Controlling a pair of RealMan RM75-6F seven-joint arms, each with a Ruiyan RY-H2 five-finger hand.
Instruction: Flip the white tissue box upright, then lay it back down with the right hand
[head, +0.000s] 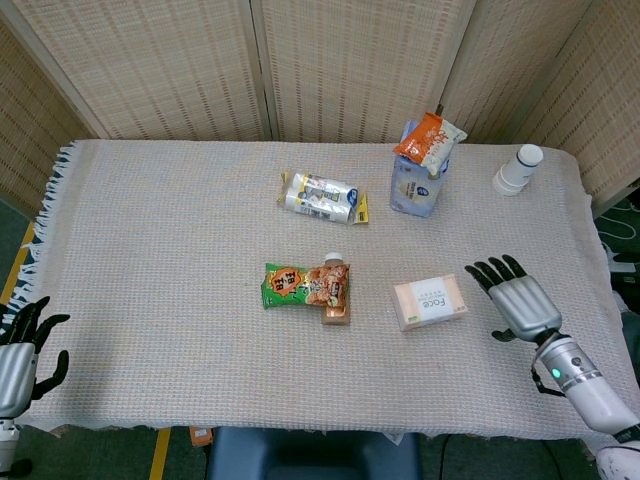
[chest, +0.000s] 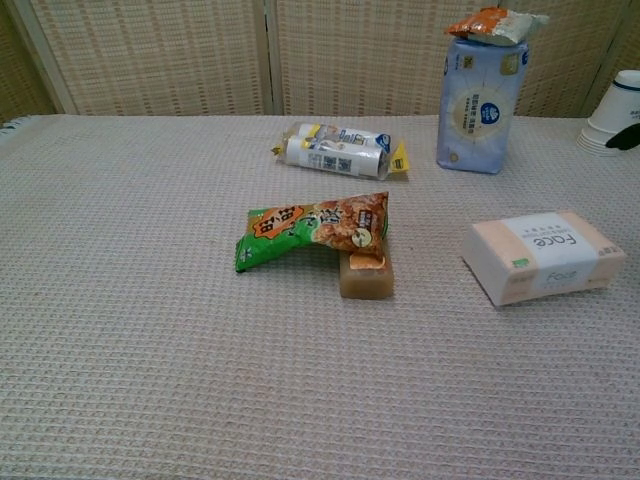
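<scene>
Scanning from the left: my left hand (head: 18, 352) hangs off the table's near-left edge, fingers spread, holding nothing, well apart from the work. Right of centre, the white tissue box (head: 430, 301) lies flat on its broad face, long axis roughly left-to-right. My right hand (head: 517, 302), fingers spread and empty, hovers just beside its right end, so the box lies directly to this hand's left
</scene>
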